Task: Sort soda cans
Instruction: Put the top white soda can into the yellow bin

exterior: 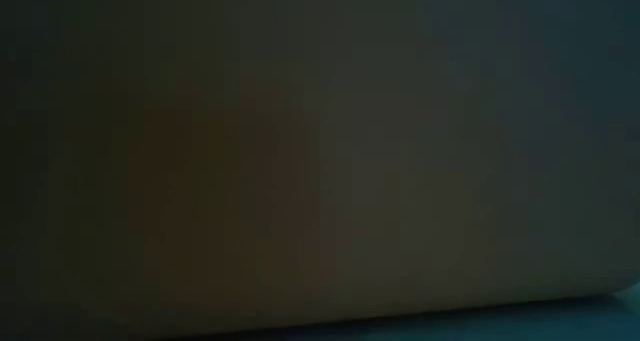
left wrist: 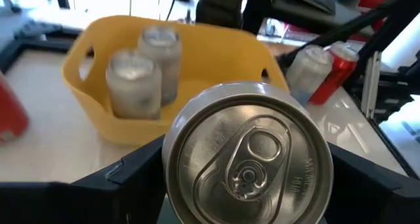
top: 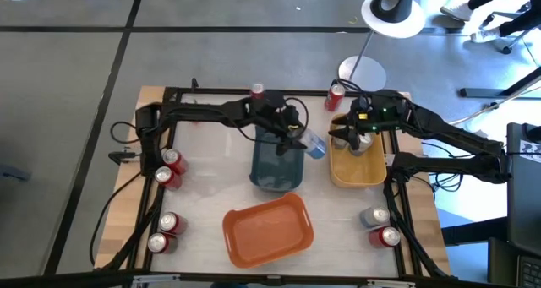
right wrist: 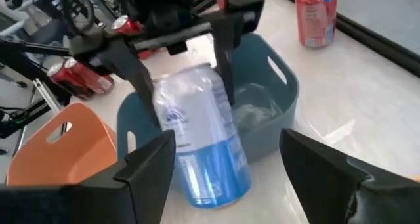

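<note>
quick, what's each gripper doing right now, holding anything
Left gripper: shut on a blue and silver can, beside the blue bin.
Right gripper: jaws open, holding nothing, above the yellow bin.

The can (left wrist: 246, 161) in the left gripper (right wrist: 187, 99) has a bright brushed-metal top, and its white-and-blue side (right wrist: 207, 152) is glossy. The yellow bin (left wrist: 216, 56), blue bin (right wrist: 272, 86) and orange bin (top: 269, 229) look like smooth matt plastic. Two frosted silver cans (left wrist: 134, 86) in the yellow bin look dull. The table (top: 203, 187) top is pale and slightly shiny, with bare wood at its edges.
</note>
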Controlling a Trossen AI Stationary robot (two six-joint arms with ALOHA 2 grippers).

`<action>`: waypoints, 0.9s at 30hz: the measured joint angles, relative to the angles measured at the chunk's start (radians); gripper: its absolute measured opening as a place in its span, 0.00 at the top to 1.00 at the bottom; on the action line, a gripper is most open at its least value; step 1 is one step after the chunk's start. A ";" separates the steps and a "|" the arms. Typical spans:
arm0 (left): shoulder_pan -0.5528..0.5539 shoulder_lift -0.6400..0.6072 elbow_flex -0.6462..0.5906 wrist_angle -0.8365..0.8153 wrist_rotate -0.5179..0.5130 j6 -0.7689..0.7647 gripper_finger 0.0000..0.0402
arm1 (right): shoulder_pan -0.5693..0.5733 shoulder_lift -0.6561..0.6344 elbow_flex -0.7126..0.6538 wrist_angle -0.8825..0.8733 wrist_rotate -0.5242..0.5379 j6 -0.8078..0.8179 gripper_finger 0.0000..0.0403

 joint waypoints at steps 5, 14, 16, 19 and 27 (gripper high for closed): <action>0.010 0.021 0.000 -0.064 -0.005 0.015 0.24 | 0.000 0.000 -0.008 -0.006 0.016 0.009 0.33; 0.051 0.017 0.000 -0.208 -0.015 0.026 0.24 | 0.000 0.000 -0.008 0.011 0.043 0.010 0.33; 0.057 0.011 0.000 -0.274 -0.022 0.043 0.24 | 0.000 0.005 -0.008 0.012 0.043 0.010 0.33; 0.071 -0.006 -0.001 -0.335 -0.043 0.055 0.24 | 0.000 0.020 -0.008 0.015 0.044 0.008 0.33; 0.068 -0.008 0.000 -0.360 -0.176 0.140 0.24 | 0.026 0.124 -0.008 0.096 0.069 -0.048 0.33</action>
